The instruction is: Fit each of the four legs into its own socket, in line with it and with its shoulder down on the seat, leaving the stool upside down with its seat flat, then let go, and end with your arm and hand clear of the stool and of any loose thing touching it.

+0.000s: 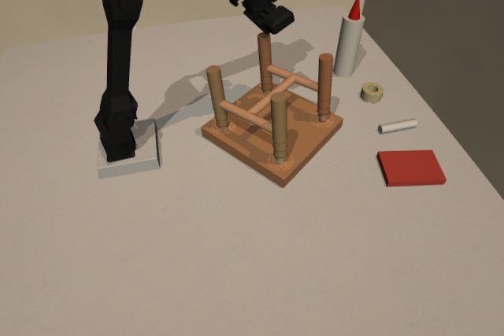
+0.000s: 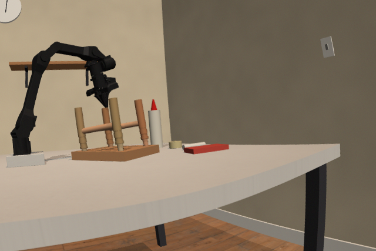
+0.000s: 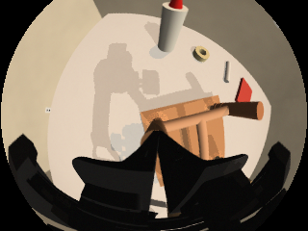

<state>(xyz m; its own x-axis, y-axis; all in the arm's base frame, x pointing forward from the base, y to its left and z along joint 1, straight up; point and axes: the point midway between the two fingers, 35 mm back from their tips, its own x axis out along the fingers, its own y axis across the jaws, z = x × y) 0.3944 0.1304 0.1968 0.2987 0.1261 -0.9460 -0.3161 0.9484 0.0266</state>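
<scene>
The stool lies upside down with its square wooden seat flat on the table. Four legs stand upright in the corner sockets: a tan left leg, a tan front leg, a brown right leg and a brown back leg. Crossbars join them. My gripper is shut and empty, with its fingertips right at the top of the back leg, as the exterior view also shows. In the wrist view the shut fingers point down at the seat.
A white glue bottle with a red tip stands behind the stool to the right. A tan tape ring, a white dowel and a flat red block lie to the right. The arm's base block sits to the left.
</scene>
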